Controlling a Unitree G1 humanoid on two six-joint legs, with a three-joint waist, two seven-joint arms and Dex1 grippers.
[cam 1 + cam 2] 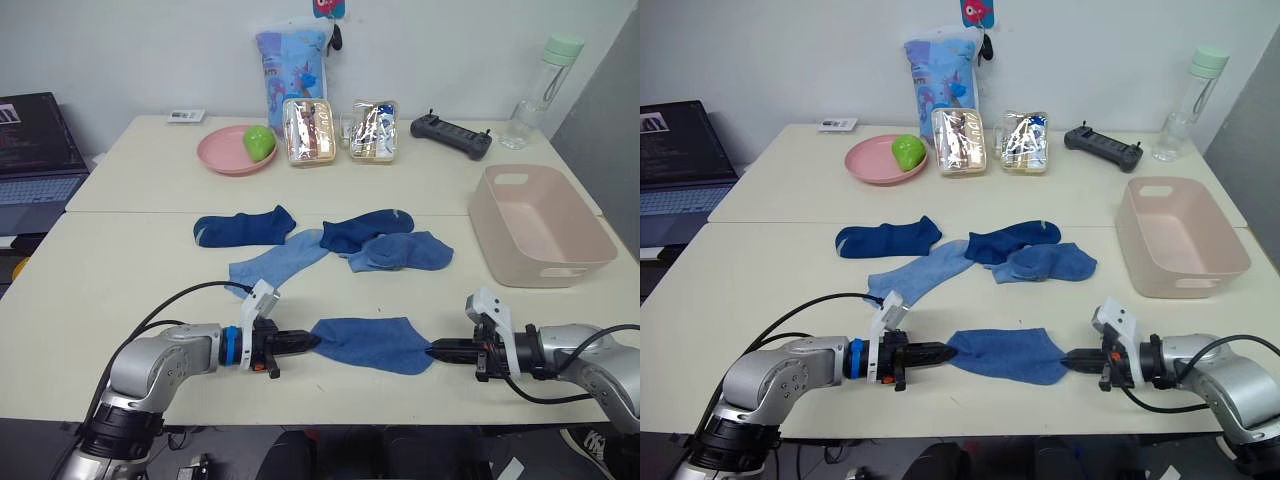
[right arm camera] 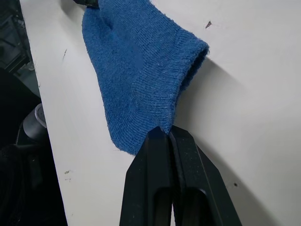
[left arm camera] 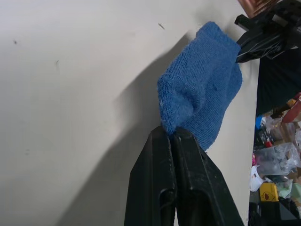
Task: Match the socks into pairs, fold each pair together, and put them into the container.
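At the far left we see a laptop (image 1: 35, 150), cut off by the frame edge. On the table (image 1: 120, 290) our left gripper (image 1: 312, 342) lies low near the front edge, its fingers pressed together on one end of a medium-blue sock (image 1: 372, 342); the left wrist view shows the knit pinched between the black tips, with a fold bunched just above them. Behind it lie four more socks: a navy sock (image 1: 243, 227), a light sock (image 1: 278, 264), a second navy sock (image 1: 364, 229) and a mid-blue sock (image 1: 402, 252) that overlaps the second navy one, so their edges are hard to separate. Further back stand a pink plate (image 1: 228, 151) with a green fruit (image 1: 259, 142), a patterned bag (image 1: 291, 78), two clear boxes (image 1: 308, 131) whose contents we cannot make out, and a black controller (image 1: 451, 134). Our right gripper (image 1: 432, 351) holds the other end of the front sock, fingers closed on its edge, as the right wrist view confirms. The sock lies between the two grippers on the table. At the right sits the container (image 1: 540, 225), with nothing in it, and behind it a bottle (image 1: 541, 88).
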